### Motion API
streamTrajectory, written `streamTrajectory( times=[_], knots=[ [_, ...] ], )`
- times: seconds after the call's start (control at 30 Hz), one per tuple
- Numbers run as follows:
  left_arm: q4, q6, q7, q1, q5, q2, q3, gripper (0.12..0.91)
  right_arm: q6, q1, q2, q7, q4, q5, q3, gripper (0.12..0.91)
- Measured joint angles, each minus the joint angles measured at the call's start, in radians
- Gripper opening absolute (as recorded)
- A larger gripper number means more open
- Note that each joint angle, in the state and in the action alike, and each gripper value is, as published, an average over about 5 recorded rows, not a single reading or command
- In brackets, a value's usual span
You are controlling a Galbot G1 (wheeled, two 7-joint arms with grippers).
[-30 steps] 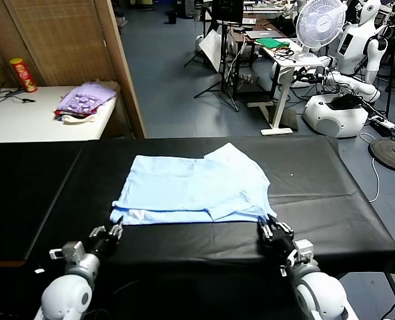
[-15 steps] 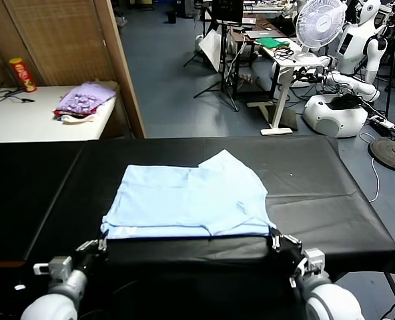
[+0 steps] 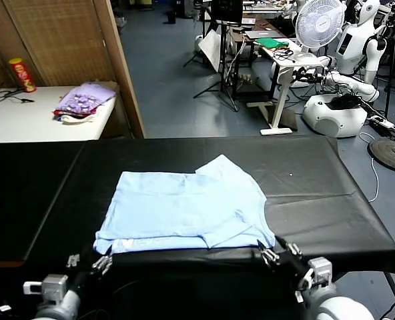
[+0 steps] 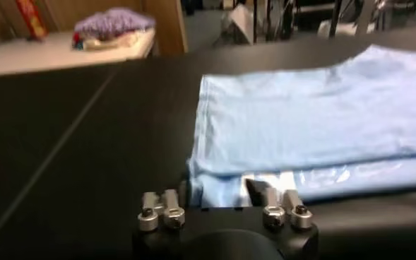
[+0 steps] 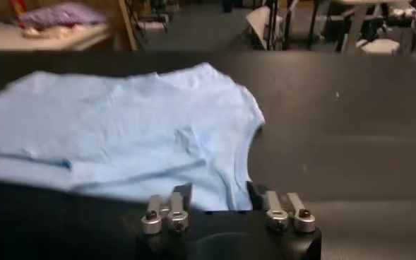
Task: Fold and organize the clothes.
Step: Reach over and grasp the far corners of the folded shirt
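Note:
The clothes are one pale sky-blue T-shirt (image 3: pixel 184 207), lying folded in layers on the black table (image 3: pixel 317 193), with its near hem close to the front edge. My left gripper (image 3: pixel 99 261) sits at the hem's near left corner and my right gripper (image 3: pixel 272 253) at the near right corner. In the left wrist view the left gripper (image 4: pixel 222 194) stands open, and the shirt's corner (image 4: pixel 222 185) lies loose between its fingers. In the right wrist view the right gripper (image 5: pixel 218 194) is open too, with the shirt's hem (image 5: pixel 215 189) in the gap.
A purple patterned cloth pile (image 3: pixel 84 100) and a red can (image 3: pixel 23 73) rest on a white side table at the far left. A wooden panel (image 3: pixel 117 60), a fan (image 3: pixel 319 23) and a white robot (image 3: pixel 354 47) stand behind the table.
Both grippers drew back toward the table's front edge, pulling the shirt's near hem along. Their jaws, shut on the hem a second ago, now stand open.

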Motion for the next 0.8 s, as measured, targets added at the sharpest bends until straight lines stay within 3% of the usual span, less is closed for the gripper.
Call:
streamTrajectory(
  times=[0.23,0.43,0.8],
  knots=[
    [0.188,0.036,-0.020,-0.308,-0.155,0.058,0.097,0.798,0.032,0.337,0.029,0.012,-0.291,-0.030,-0.179,0.798],
    [0.412,0.083,-0.032,-0.574,-0.217,0.061,0.239,0.798,0.009,0.556,0.070,0.014,-0.533,-0.026,-0.318,0.798],
    [0.798,0.105,0.029,-0.922,-0.215,0.033,0.421,0.798,-0.037,0.761,0.175,-0.013,-0.831,-0.023,-0.400,0.798]
  ],
)
